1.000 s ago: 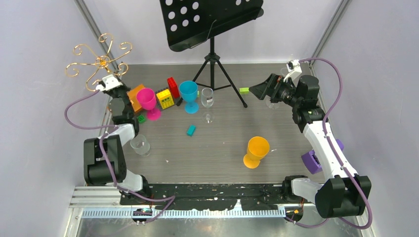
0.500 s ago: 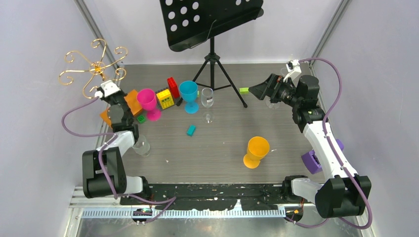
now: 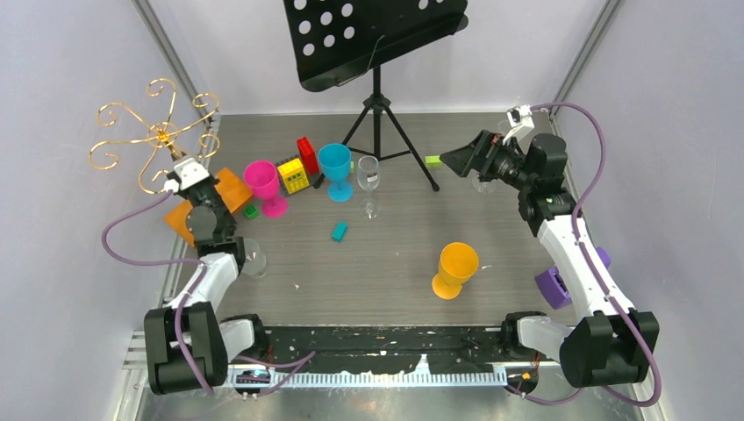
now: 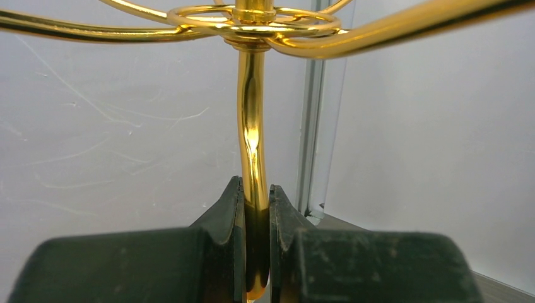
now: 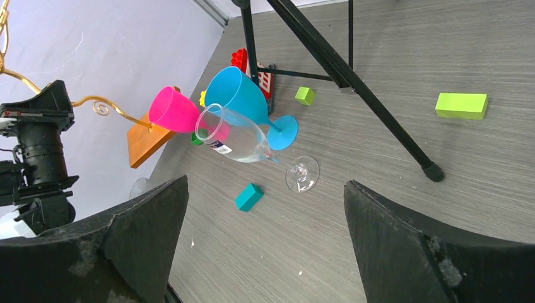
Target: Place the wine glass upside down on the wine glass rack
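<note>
The left pincer [image 4: 255,197] pinches the wine glass rack [image 3: 158,136] by its stem at ten o'clock, moving it; the right pincer [image 5: 265,218] stands spread.

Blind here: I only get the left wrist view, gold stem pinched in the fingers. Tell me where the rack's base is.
Observer: The orange base of the wine glass rack is at the left edge of the table, next to the pink goblet.
Operator: Locate a wine glass.
Observer: A clear wine glass stands upright just right of the blue goblet.
Operator: Report the right arm.
Observer: The right fingers stand wide open and empty, facing that glass.
</note>
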### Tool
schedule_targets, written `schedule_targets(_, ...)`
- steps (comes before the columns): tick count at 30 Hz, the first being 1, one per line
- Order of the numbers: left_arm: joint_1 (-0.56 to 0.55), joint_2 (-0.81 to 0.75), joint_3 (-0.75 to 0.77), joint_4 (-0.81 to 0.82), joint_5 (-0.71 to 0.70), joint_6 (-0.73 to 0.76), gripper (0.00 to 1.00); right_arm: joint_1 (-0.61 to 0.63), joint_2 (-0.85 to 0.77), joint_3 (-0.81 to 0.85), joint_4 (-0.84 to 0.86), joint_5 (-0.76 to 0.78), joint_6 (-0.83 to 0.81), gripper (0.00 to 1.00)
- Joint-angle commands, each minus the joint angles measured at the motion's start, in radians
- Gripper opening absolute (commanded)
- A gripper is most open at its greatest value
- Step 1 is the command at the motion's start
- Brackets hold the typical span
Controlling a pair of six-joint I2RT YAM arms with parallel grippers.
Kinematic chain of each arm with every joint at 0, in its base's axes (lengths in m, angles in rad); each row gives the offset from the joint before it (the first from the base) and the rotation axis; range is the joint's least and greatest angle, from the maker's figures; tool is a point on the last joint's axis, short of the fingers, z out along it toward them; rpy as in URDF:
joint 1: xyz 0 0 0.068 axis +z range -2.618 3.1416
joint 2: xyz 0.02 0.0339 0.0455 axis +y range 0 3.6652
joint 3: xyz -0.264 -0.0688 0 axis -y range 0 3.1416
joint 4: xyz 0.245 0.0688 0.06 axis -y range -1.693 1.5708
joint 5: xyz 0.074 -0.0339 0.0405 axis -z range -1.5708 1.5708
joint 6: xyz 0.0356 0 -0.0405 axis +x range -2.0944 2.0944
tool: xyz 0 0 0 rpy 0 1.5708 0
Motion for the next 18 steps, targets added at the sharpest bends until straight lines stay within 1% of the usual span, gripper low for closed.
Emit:
schedule_targets(1,-0.003,-0.108,0.018,0.146,-0.006,0.046,0.0,0.006,-0.017,-0.008,0.054,-0.023,0.013,1.0)
schedule_targets(8,-0.003,-0.239,-0.016,0.05,-0.016,0.056,0.0,0.005,-0.028,-0.02,0.064,-0.027,0.015,1.0)
schedule_targets(14,-0.003,-0.394,-0.028,-0.099,0.0,0.041,0.0,0.007,-0.036,-0.033,0.079,-0.037,0.024,1.0)
schedule_targets(18,-0.003,-0.469,-0.018,-0.193,0.001,0.04,0.0,0.01,-0.04,-0.041,0.088,-0.046,0.032,1.0)
